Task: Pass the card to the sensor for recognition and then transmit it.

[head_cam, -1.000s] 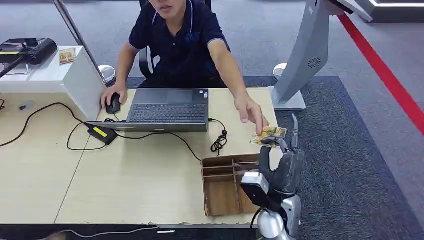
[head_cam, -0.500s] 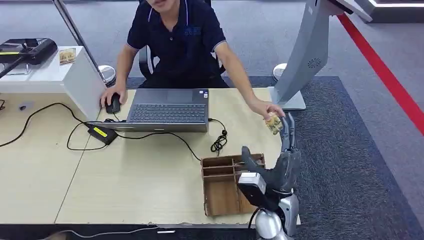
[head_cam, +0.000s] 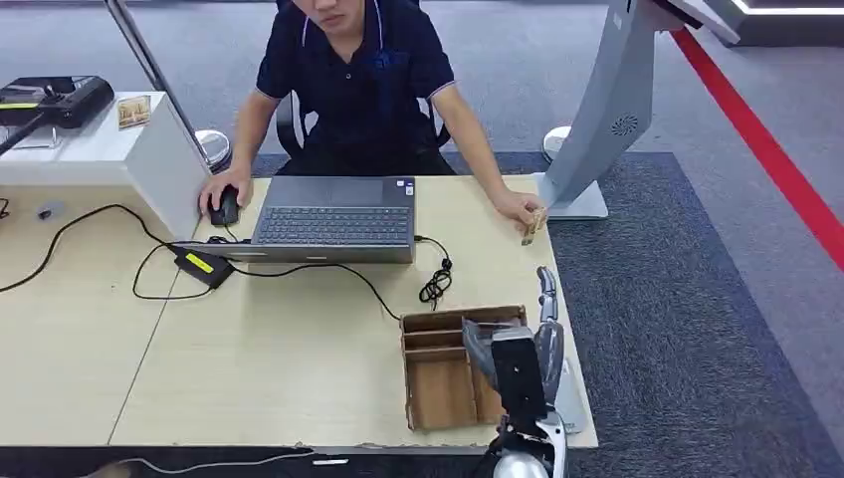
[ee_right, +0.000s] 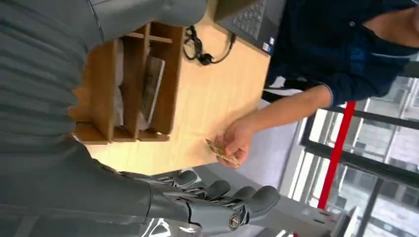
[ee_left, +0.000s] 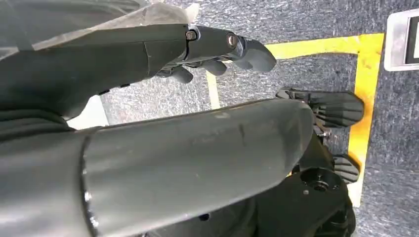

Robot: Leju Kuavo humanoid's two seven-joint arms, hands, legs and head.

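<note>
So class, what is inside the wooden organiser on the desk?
The organiser has several slots. In the right wrist view one slot holds a flat card-like item leaning inside. The right hand covers part of its right side in the head view, so that part stays unseen.

Landmark is the laptop (head_cam: 333, 217), at the table's (head_cam: 249, 368) far edge with a person (head_cam: 358, 80) seated behind it. Left of the laptop is a mouse (head_cam: 227, 207) under the person's hand, a power brick (head_cam: 202, 265) front-left of the laptop, a coiled cable (head_cam: 434, 284) front-right. Further front-right sits a divided tray (head_cam: 448, 363) with the right hand (head_cam: 532, 344) above the tray's right side; right of the laptop the person's other hand holds the card (head_cam: 532, 225) at the table edge, a stand (head_cam: 597, 119) beyond it.
</note>
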